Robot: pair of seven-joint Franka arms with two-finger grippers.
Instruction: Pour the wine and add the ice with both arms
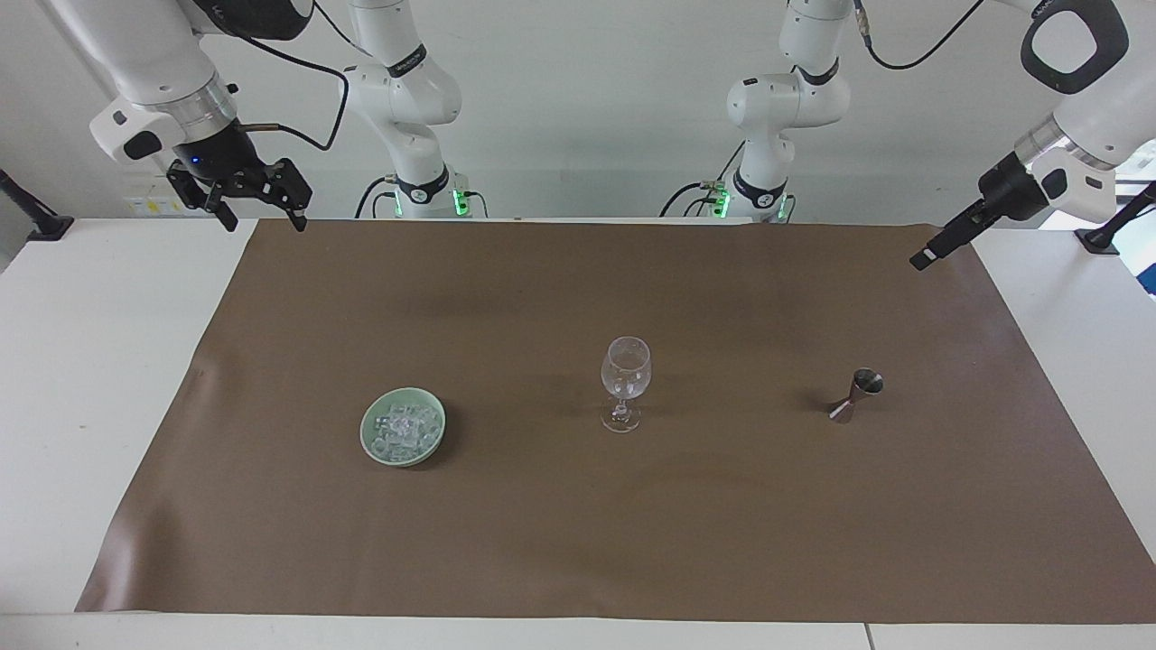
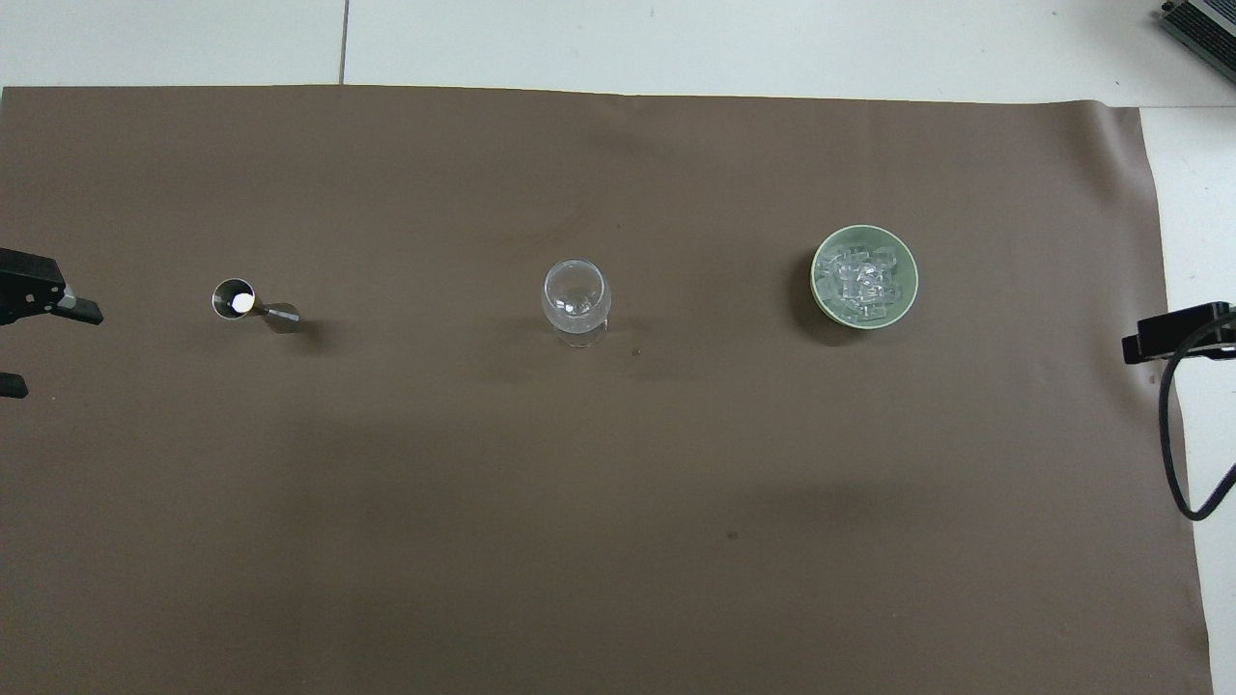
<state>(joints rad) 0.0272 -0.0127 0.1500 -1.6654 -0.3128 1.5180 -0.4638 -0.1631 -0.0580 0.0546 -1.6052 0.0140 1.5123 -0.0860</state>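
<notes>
A clear, empty wine glass (image 1: 625, 384) stands mid-mat; it also shows in the overhead view (image 2: 576, 299). A steel jigger (image 1: 856, 394) (image 2: 253, 305) stands toward the left arm's end. The ice (image 1: 403, 424) (image 2: 862, 278) is heaped in a pale green dish (image 1: 372, 441) (image 2: 821, 294) toward the right arm's end. My left gripper (image 1: 923, 259) (image 2: 43, 349) is open and empty, up over the mat's edge at the left arm's end. My right gripper (image 1: 260, 217) is open and empty, up over the mat's side edge; the right arm waits.
A brown mat (image 1: 578, 542) covers most of the white table (image 1: 90, 361). A black cable (image 2: 1170, 434) hangs from the right arm over the mat's edge. The two arm bases (image 1: 420, 185) stand at the robots' edge of the table.
</notes>
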